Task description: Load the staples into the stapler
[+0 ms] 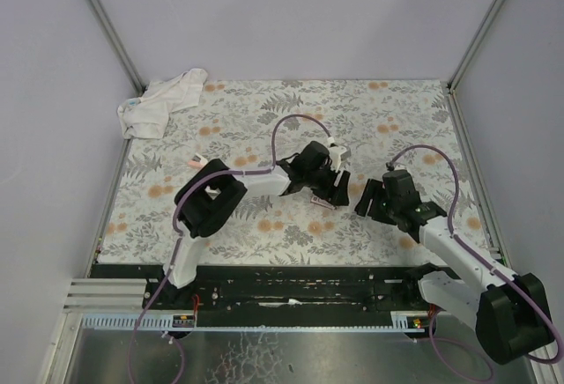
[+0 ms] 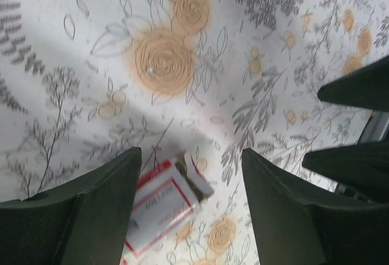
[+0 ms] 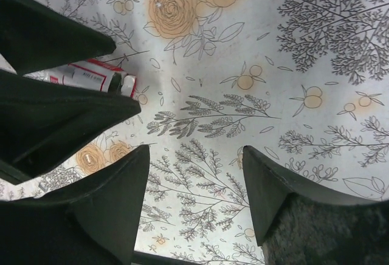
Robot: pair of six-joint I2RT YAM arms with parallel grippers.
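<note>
The staples box is a small white-faced box with red borders and one end flap open. It lies flat on the floral tablecloth. My left gripper is open just above it, jaws wide apart, the box close to the left finger. In the top view the box shows as a red sliver under the left gripper. My right gripper is open and empty just to the right. In the right wrist view it hangs over bare cloth, with the box between the left arm's fingers. The stapler shows in the top view.
A crumpled white cloth lies at the far left corner. The small pink stapler lies left of the left arm's elbow. The right arm's black fingers reach into the left wrist view. Walls close the table on three sides.
</note>
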